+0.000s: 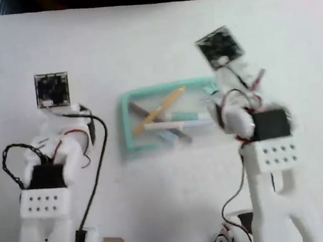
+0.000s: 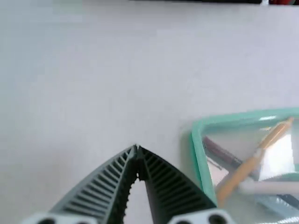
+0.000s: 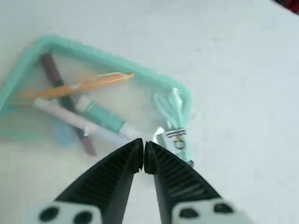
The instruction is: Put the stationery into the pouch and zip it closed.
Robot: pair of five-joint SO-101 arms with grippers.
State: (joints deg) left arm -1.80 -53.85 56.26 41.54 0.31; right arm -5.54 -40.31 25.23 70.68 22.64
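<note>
Pouch (image 3: pixel 107 56) end lies just past right gripper (image 3: pixel 143 149) tips; jaws shut, nothing held. Orange pencil (image 3: pixel 79 85) + pens (image 3: pixel 100 116) inside. Left gripper (image 2: pixel 137 151) shut, empty, near pouch's other end, apart. Pouch mid-table (image 1: pixel 139 35), btwn arms.

Bright, even light from above washes the white counter (image 1: pixel 151 39) almost to glare. Shadows under the arms are soft and faint. The pouch (image 3: pixel 117 65) throws white glints off its clear plastic.

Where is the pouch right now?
In the high view the pouch lies in the middle of the table, its right end by the right gripper.
</note>
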